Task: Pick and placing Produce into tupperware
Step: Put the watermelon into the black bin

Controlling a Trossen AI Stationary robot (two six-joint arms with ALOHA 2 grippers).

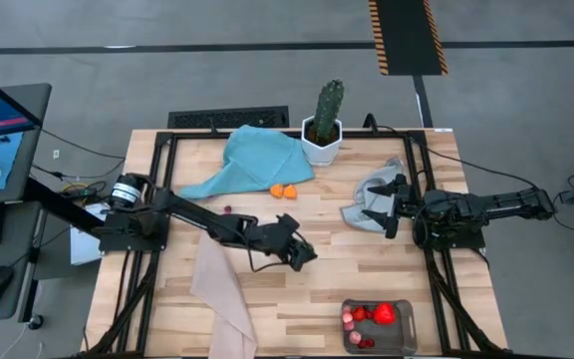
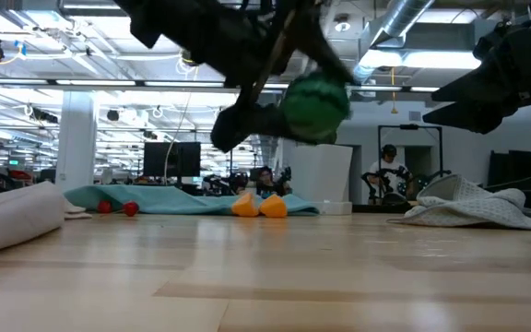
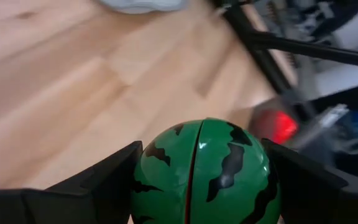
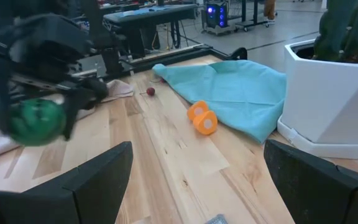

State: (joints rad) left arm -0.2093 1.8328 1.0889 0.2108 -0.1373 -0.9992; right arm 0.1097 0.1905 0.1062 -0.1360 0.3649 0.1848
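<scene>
Toy melon rides above the table, held between the left gripper's fingers

The left gripper clasps a green striped ball, a hard, glossy sphere with a moulded seam, off the wooden table near its middle. It looks light and rigid but likely slippery; the fingers press on opposite sides at its widest girth, the surest hold on a round shell. The tupperware, a dark grey round-cornered tray, sits at the near right corner holding red and pink produce. Two orange pieces lie touching the crumpled teal cloth. The right gripper waits with fingers spread wide, empty, over a rumpled grey cloth beside the cactus in its white faceted pot.
</scene>
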